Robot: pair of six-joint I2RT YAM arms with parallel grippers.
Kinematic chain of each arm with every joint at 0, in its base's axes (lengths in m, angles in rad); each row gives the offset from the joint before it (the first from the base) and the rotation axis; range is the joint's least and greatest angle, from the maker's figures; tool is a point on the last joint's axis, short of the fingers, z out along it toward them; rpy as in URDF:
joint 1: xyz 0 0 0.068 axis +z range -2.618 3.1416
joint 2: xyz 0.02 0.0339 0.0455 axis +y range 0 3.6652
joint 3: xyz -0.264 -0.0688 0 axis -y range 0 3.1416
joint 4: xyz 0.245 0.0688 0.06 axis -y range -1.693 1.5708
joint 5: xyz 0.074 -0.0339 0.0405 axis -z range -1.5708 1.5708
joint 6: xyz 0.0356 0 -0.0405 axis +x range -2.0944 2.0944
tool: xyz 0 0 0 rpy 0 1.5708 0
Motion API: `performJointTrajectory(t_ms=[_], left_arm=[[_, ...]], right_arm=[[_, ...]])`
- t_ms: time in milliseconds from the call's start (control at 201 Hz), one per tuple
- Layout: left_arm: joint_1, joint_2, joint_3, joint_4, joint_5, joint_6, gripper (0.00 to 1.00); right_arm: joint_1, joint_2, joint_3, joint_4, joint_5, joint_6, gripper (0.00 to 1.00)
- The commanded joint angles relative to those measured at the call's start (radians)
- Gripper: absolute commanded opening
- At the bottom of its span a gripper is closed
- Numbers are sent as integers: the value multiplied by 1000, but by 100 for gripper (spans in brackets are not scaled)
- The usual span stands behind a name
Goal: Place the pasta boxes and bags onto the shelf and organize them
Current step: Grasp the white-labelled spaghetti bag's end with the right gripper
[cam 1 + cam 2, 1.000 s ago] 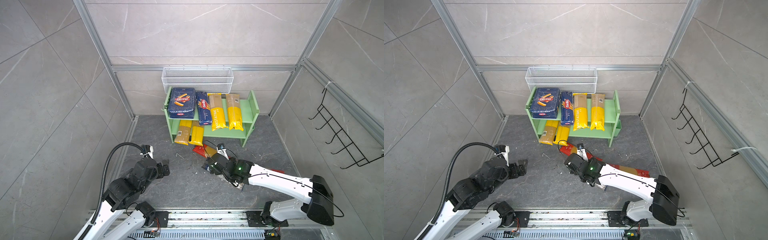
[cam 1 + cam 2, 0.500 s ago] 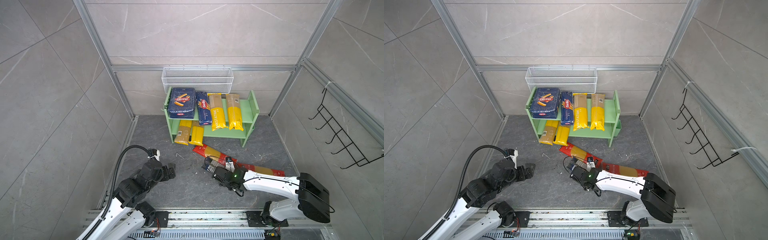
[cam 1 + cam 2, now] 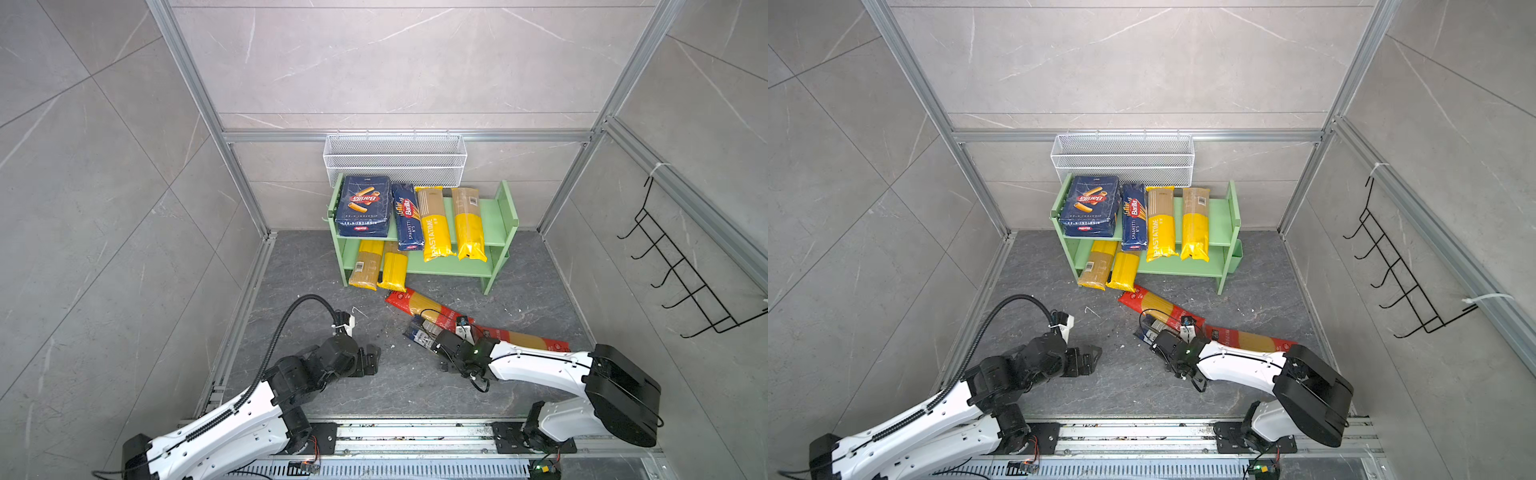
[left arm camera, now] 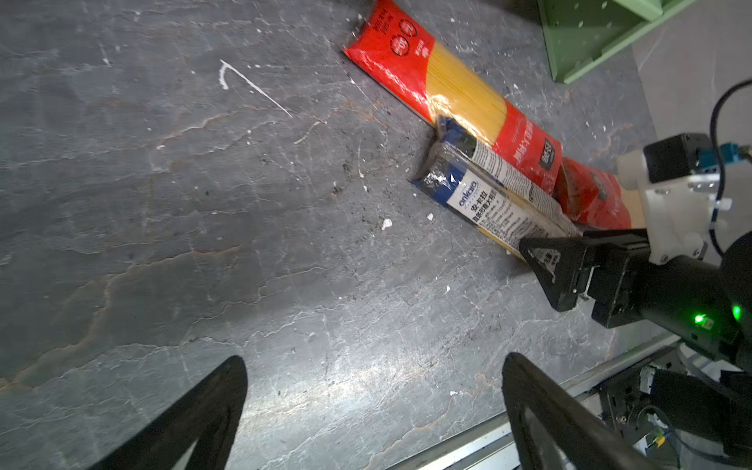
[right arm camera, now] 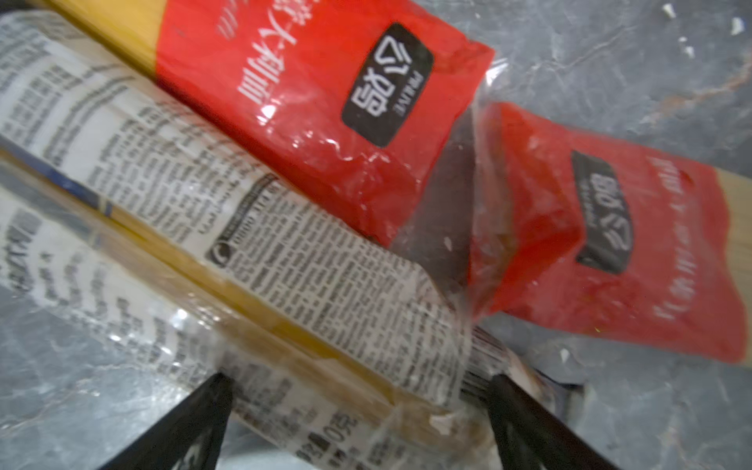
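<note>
The shelf (image 3: 496,220), upper centre in a top view, is loaded with boxes (image 3: 365,205) and yellow bags (image 3: 434,232). Lower centre, the printed bag (image 3: 422,332) on the floor (image 3: 415,395) has just been straddled by the spread right claw (image 5: 356,386). The left claw (image 4: 374,360) is spread, empty. Pickup is judged next.

Boxes (image 3: 363,205) left of upper bags (image 3: 434,226) on shelf (image 3: 496,220) top, lower bags (image 3: 365,266) beneath, floor bags (image 3: 415,303) before shelf.

This is a robot test cell in a lab, dressed as a pantry corner. Grey tile-look panels (image 3: 374,62) sit in bare aluminium framing (image 3: 270,137). Two white-and-black robot arms (image 3: 536,365) are bolted to a metal rail (image 3: 415,432) along a dark slate-look surface (image 3: 415,386). A green shelf (image 3: 505,208), a wire basket (image 3: 395,162) and a hook rack (image 3: 685,261) serve as household props.
</note>
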Motion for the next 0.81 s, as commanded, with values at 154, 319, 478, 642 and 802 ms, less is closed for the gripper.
performJointTrajectory(t_ms=[154, 319, 478, 642, 802], left_arm=[[-69, -21, 21, 12, -132, -50, 99], [-69, -116, 13, -74, -178, -72, 99], [-70, -213, 15, -167, -225, -97, 99], [-70, -292, 29, -251, -254, -116, 99], [-69, -319, 55, -311, -285, -117, 99]], right_arm=[[14, 110, -48, 209, -297, -35, 99], [74, 176, 17, 215, -346, -30, 99], [121, 267, 101, 251, -401, -6, 99], [130, 335, 178, 281, -461, 4, 99], [142, 304, 230, 256, -494, -2, 99]])
